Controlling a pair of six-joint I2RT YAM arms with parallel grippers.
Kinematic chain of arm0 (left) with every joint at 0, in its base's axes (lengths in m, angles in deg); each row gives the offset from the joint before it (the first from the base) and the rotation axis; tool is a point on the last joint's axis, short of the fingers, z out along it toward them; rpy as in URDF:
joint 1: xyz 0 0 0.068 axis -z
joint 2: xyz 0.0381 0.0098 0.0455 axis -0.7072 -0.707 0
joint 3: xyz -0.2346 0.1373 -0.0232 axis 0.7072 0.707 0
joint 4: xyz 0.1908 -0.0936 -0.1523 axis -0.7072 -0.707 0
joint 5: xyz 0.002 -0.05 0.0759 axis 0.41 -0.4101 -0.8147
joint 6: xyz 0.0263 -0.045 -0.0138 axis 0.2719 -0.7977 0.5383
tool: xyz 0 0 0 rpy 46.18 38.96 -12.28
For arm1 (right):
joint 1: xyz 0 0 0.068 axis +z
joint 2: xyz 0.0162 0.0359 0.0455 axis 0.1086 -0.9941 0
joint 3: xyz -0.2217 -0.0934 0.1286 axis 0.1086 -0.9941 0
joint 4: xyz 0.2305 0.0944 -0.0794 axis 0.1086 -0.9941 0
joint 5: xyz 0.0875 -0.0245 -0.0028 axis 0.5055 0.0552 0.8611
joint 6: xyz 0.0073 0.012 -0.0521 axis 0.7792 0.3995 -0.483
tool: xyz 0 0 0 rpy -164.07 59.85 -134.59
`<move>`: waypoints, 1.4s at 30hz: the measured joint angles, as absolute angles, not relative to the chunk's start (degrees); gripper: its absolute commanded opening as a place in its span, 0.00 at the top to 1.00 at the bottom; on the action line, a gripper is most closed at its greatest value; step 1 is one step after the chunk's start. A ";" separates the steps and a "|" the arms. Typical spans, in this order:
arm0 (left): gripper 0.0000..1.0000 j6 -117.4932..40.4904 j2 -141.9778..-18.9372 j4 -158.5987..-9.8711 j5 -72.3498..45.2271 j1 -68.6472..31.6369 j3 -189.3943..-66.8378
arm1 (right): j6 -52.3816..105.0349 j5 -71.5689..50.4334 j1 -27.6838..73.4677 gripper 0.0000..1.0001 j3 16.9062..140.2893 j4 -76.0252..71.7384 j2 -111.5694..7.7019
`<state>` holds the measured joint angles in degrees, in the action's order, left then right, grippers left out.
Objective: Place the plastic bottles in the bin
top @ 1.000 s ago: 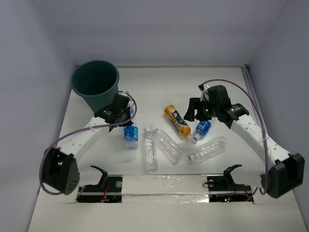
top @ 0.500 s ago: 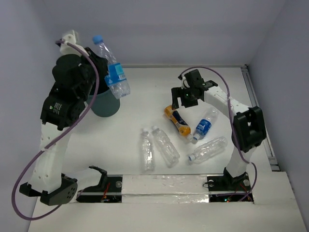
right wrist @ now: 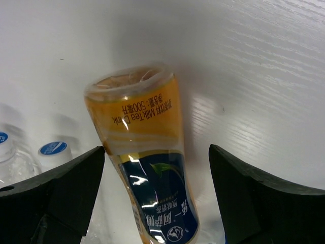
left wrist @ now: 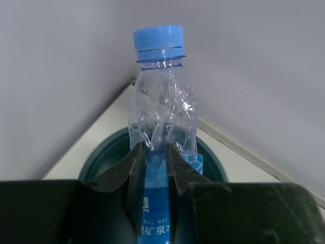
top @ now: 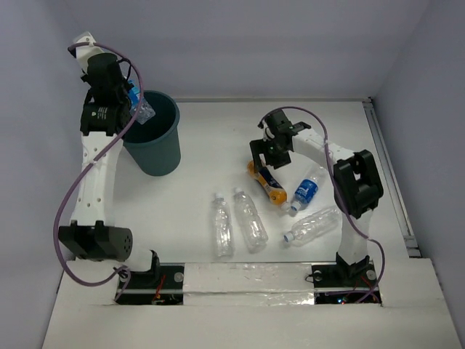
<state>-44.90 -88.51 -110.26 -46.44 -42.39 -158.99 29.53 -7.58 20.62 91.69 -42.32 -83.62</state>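
Note:
My left gripper (top: 134, 109) is raised over the dark teal bin (top: 156, 149) and is shut on a blue-labelled clear bottle (left wrist: 161, 117) with a blue cap; the bin's mouth (left wrist: 104, 152) lies right beneath the bottle. My right gripper (top: 267, 161) is open, its fingers (right wrist: 61, 188) on both sides of the orange bottle (right wrist: 147, 173) with the dark label, which lies on the table (top: 267, 182). A blue-labelled bottle (top: 307, 189) and three clear bottles (top: 223, 227) (top: 249, 219) (top: 312, 227) lie on the table.
White walls close in the table at the back and both sides. A rail (top: 385, 167) runs along the right edge. Two cradles (top: 149, 265) (top: 341, 273) stand at the near edge.
My left arm has swung the blue-labelled bottle back from high beside the bin to just over its mouth. My right gripper has come down around the orange bottle.

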 measured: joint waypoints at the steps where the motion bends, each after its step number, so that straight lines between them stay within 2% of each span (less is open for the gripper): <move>1: 1.00 -44.16 -89.15 -108.62 -47.30 -42.83 -157.66 | 29.56 -7.90 20.86 0.12 91.91 -42.30 -84.21; 4: 0.97 -41.93 -90.48 -105.19 -48.70 -42.98 -153.94 | 29.58 -8.47 21.16 0.13 92.81 -42.39 -86.14; 7: 0.87 -40.18 -91.48 -102.55 -49.31 -42.98 -150.88 | 29.60 -8.93 21.23 0.17 93.97 -42.72 -88.00; 10: 0.67 -39.19 -91.53 -100.21 -49.33 -43.18 -147.74 | 29.75 -9.52 21.23 0.22 95.32 -42.74 -89.44; 11: 0.53 -38.82 -91.44 -99.40 -49.37 -43.29 -146.77 | 29.84 -9.94 21.23 0.25 95.63 -42.69 -89.66; 13: 0.42 -38.56 -91.44 -98.09 -49.29 -43.57 -144.94 | 29.93 -11.01 21.23 0.35 96.04 -42.65 -89.77; 14: 0.33 -38.49 -91.44 -97.80 -49.20 -43.64 -144.28 | 30.21 -11.71 21.23 0.38 96.30 -42.67 -89.74; 15: 0.29 -38.47 -91.44 -97.76 -48.98 -43.64 -143.89 | 30.28 -12.51 21.23 0.44 96.70 -42.58 -89.72; 17: 0.24 -38.78 -91.42 -97.72 -48.30 -43.66 -143.71 | 30.47 -13.96 21.23 0.47 97.64 -42.54 -89.53; 22: 0.27 -40.64 -88.49 -99.38 -43.32 -43.68 -143.74 | 31.87 -16.86 21.23 0.51 100.52 -42.58 -84.91; 25: 0.34 -42.80 -84.23 -101.69 -38.16 -43.66 -143.71 | 34.74 -15.53 21.23 0.52 103.12 -41.69 -79.14; 27: 0.43 -44.66 -79.66 -103.18 -33.44 -43.62 -143.25 | 37.40 -13.08 21.27 0.52 105.70 -39.59 -75.14; 29: 0.50 -46.49 -74.04 -104.01 -28.83 -43.38 -140.96 | 42.08 -10.15 21.53 0.51 108.39 -35.28 -71.58; 32: 0.56 -49.40 -65.39 -105.89 -22.77 -41.85 -135.71 | 50.49 -6.77 22.91 0.50 113.07 -26.26 -69.09; 36: 0.60 -53.64 -56.75 -108.51 -15.30 -38.13 -125.40 | 61.95 -6.35 26.91 0.49 122.62 -16.90 -72.74; 38: 0.64 -55.96 -52.89 -110.33 -12.48 -35.53 -119.12 | 67.06 -7.71 29.32 0.48 129.79 -14.30 -77.68; 42: 0.63 -59.37 -48.30 -114.22 -8.48 -32.47 -109.03 | 75.70 -12.10 33.03 0.46 143.58 -12.01 -89.59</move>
<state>-59.37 -48.30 -114.22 -8.48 -32.47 -109.03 75.70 -12.10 33.03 143.58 -12.01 -89.59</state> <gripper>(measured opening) 0.367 0.583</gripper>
